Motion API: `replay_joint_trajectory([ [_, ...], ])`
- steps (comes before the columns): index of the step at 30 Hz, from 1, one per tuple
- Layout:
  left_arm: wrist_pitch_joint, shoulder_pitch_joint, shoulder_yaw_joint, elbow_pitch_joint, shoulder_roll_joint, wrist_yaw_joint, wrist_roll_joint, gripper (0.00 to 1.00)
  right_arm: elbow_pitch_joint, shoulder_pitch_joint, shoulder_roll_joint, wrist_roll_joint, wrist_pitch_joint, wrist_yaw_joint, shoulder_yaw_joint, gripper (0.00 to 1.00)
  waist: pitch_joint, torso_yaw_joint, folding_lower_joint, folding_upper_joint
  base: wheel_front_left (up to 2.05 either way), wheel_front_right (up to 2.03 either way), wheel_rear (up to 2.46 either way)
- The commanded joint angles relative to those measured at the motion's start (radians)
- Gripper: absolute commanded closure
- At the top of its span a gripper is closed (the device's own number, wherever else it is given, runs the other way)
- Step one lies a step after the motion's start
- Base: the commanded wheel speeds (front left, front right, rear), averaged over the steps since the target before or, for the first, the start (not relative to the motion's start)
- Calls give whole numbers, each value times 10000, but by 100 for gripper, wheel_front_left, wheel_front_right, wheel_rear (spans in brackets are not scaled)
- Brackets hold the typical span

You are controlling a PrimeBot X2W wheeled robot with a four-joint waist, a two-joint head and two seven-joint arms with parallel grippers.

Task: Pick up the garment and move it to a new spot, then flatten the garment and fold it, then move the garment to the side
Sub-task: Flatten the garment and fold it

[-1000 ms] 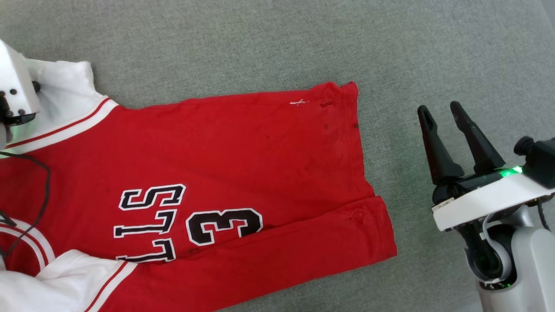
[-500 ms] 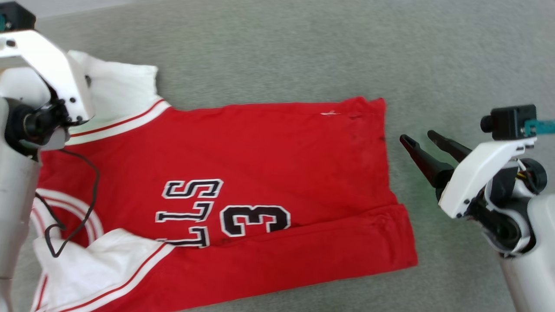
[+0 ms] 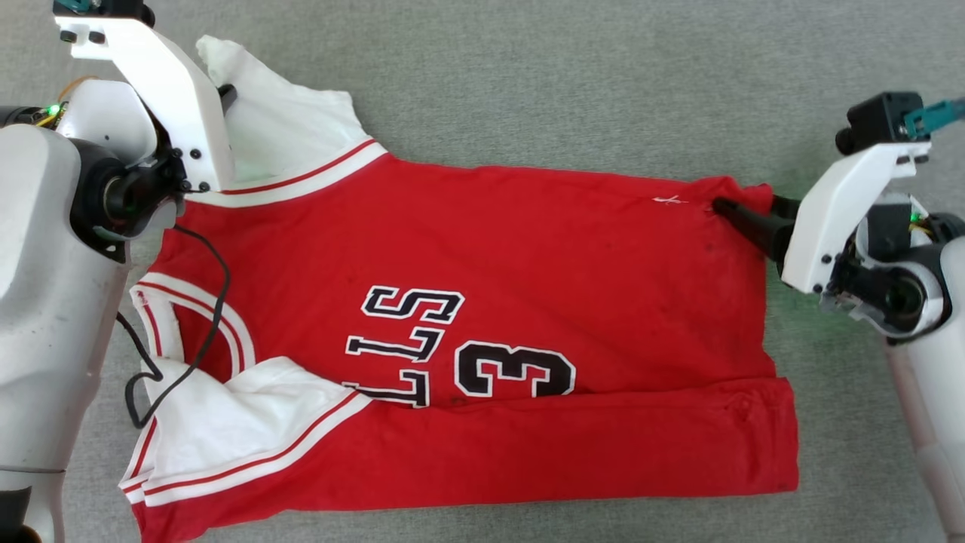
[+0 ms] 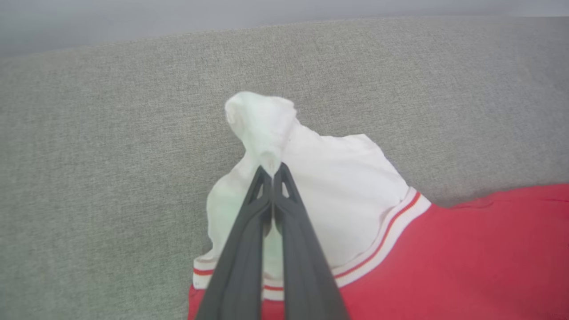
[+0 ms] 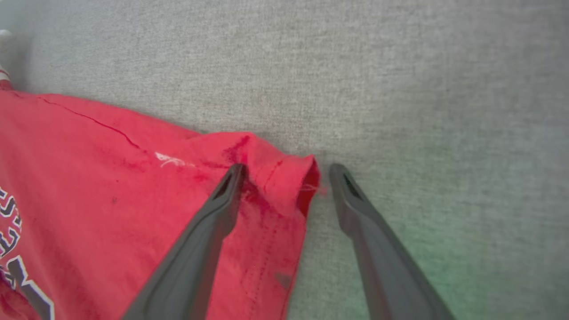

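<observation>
Find the jersey spread out on the grey cloth surface, neck end to the left, hem to the right, near long side already folded over in a band. Note the white shoulder strap at the far left, pinched tight in the left end effector and lifted a little. Note the right end effector set wide around the far right hem corner, one finger on the red cloth, the other on the grey just beside it, gripping nothing yet.

Probably time to grab that corner. Push low to get the corner deep between the fingers, then close on both layers, not just the top one. Lift both ends together and evenly, keeping the far side tight, with no sag or twist in the middle. Go slowly, for fear of a slip.

Plenty of bare grey on the far side and to the right for moving. Watch the far edge of the surface, seen past the strap in the left wrist view. Little room showing on the near side.
</observation>
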Motion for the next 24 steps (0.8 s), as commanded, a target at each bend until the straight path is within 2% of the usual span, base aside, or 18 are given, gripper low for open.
replay_joint_trajectory([
  [1,-71,24,-31,-30,-39,-55,-12,100,461,21,163,96,287,-3,238,0,79,105,-1,0,0,0,0],
  [2,-96,54,-38,-28,-43,-84,-34,100,619,10,185,112,405,-3,341,32,86,129,-1,0,0,0,0],
  [3,-104,82,-41,-23,-36,-94,-51,100,743,-16,219,156,511,-2,448,84,86,145,-1,0,0,0,0],
  [4,-124,110,-44,-13,-29,-121,-66,100,841,-26,257,235,621,-2,530,100,79,155,-1,0,0,0,0],
  [11,-361,392,47,30,88,-195,-157,100,495,-446,-135,125,106,-2,790,100,-179,141,-1,0,0,0,0],
  [15,-910,1010,280,-149,221,-182,-289,100,-144,-265,-407,-119,-627,-2,812,100,-647,76,-1,0,0,0,0],
  [24,-2546,4140,1405,-1430,667,383,-1011,100,-1649,1634,-408,-472,-1221,-3,735,100,-2034,-112,-1,0,0,0,0],
])
